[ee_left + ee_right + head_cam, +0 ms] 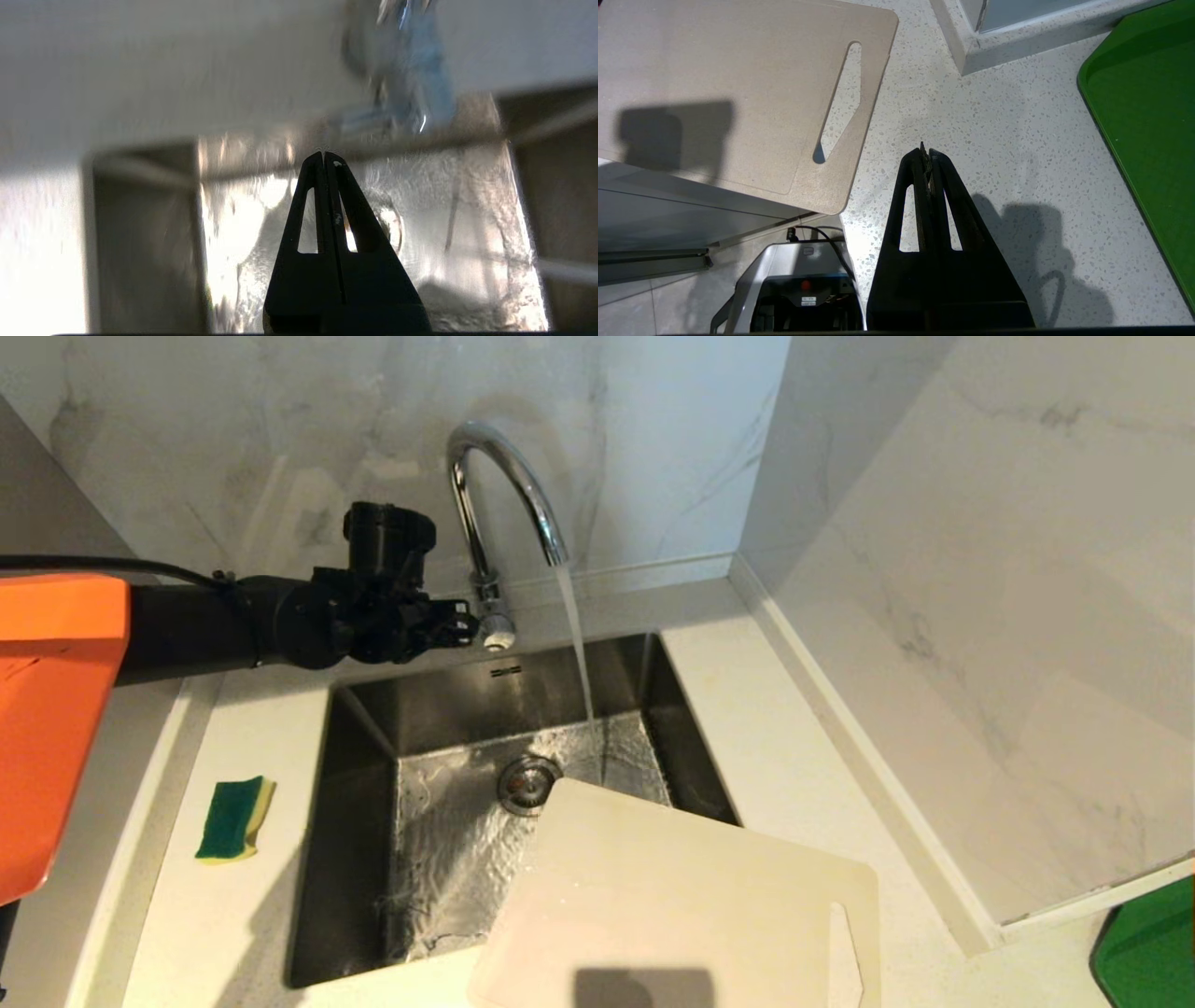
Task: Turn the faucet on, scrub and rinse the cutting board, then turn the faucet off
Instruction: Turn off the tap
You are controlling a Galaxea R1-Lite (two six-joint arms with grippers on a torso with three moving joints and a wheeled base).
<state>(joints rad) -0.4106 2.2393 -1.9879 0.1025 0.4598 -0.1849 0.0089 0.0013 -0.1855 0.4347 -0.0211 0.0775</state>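
At ten o'clock from the sink (355, 859) our left arm stretches level across the bench (794, 756), its left tool (464, 621) pressed together, tips beside the lever knob of the faucet (504, 476); contact we cannot tell. Water runs into the basin. We see the cutting board (691, 905) at five o'clock, overhanging the sink's corner. Our right tool (926, 156), pressed together, hangs above the bench by the board's slot. A sponge (233, 819) lies at nine o'clock. No writing is readable.

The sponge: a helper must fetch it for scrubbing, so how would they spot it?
Start at the steel sink under the running faucet. On the white counter to its left lies the sponge, alone there: small, dark green on top, yellow beneath.
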